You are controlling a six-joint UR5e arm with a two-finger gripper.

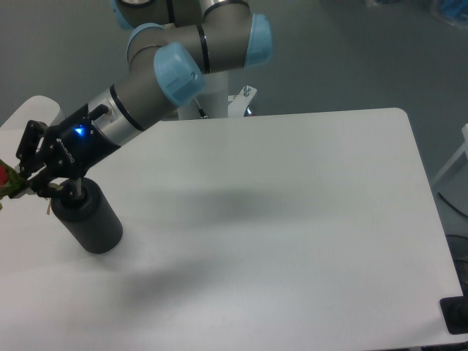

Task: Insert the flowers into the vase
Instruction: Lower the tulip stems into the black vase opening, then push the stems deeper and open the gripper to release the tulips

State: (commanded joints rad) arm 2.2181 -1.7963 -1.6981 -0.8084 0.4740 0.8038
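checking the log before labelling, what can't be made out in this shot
- Flowers: cut off by the left edge of the camera view; bud count unknown.
- Stem ends: hidden behind the claw.
- Claw grip: too small and dark to confirm.
- Vase hole: partly covered by the claw.

Black vase (88,223), seemingly red flowers (6,180)

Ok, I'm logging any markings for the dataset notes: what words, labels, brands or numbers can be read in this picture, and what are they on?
None can be read.
The vase is plain black, with no label.
The table is bare white, with no print.
The gripper, shut on the flowers, shows only a blue light, no text.
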